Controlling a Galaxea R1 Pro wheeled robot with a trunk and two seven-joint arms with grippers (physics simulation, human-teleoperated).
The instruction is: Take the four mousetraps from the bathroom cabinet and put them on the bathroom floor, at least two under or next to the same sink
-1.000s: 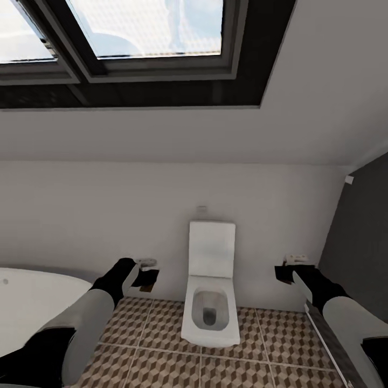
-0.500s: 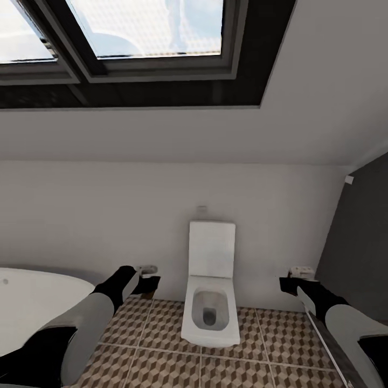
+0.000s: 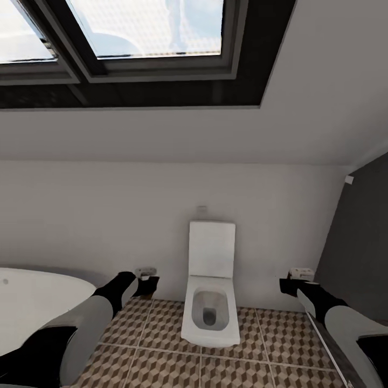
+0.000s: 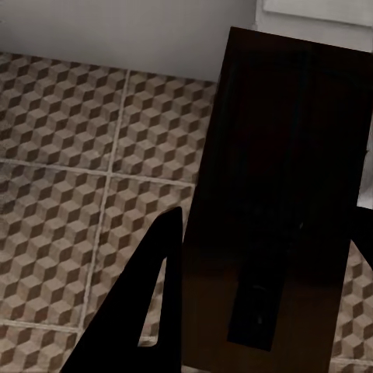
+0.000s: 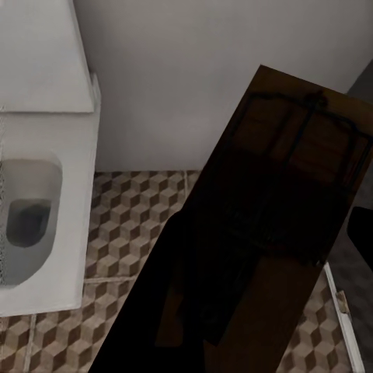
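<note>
While both hands (image 3: 144,284) (image 3: 291,284) grip, two mousetraps (image 4: 272,217) (image 5: 264,241), one toilet (image 3: 211,310)

1. Brown, beige and white cube-patterned square tiles with pale grout are seen on the bathroom floor (image 3: 258,328).
2. A plain white square-bowled toilet (image 3: 210,302) is shown.
3. Dark brown flat wooden mousetraps (image 4: 280,210) with dark wire are seen.
4. A white oval bathtub (image 3: 32,302) is seen.

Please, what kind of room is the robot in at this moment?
It is most likely a bathroom, probably under a sloped roof. A white toilet stands against the wall, a white bathtub lies left of it, the floor is cube-patterned tile, and a skylight sits overhead.
</note>
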